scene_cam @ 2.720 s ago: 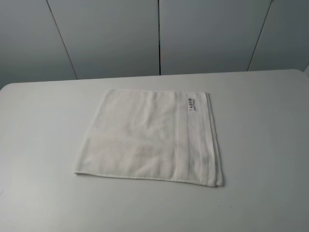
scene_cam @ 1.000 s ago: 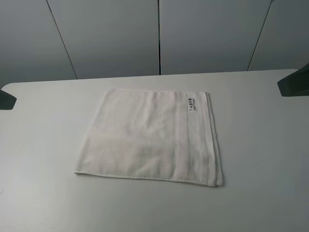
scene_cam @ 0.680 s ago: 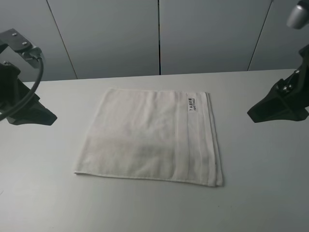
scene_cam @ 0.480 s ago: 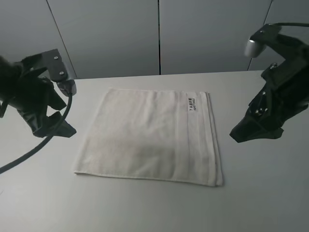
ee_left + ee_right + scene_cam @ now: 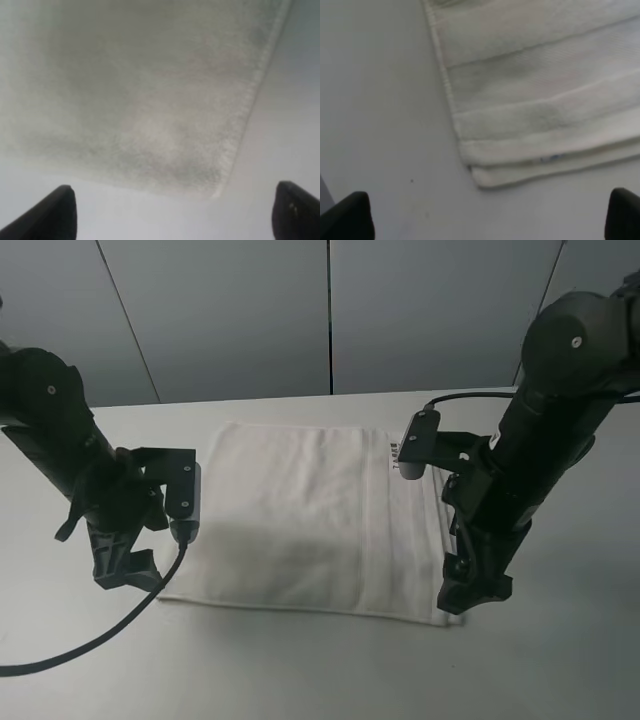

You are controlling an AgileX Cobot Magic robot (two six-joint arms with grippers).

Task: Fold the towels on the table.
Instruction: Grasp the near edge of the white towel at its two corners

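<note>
The towel [image 5: 310, 510] is lying flat at the middle of the table [image 5: 560, 660]; the left gripper [image 5: 125, 572] is hovering at its near left corner, jaws spread wide, holding nothing; the right gripper [image 5: 475, 592] is hovering at the near right corner, equally wide and empty; the right arm is covering part of the label [image 5: 394, 454].

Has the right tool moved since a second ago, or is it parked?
Yes. The right tool has come in from the right and down, and is now over the near right corner of the towel, which has not shifted.
</note>
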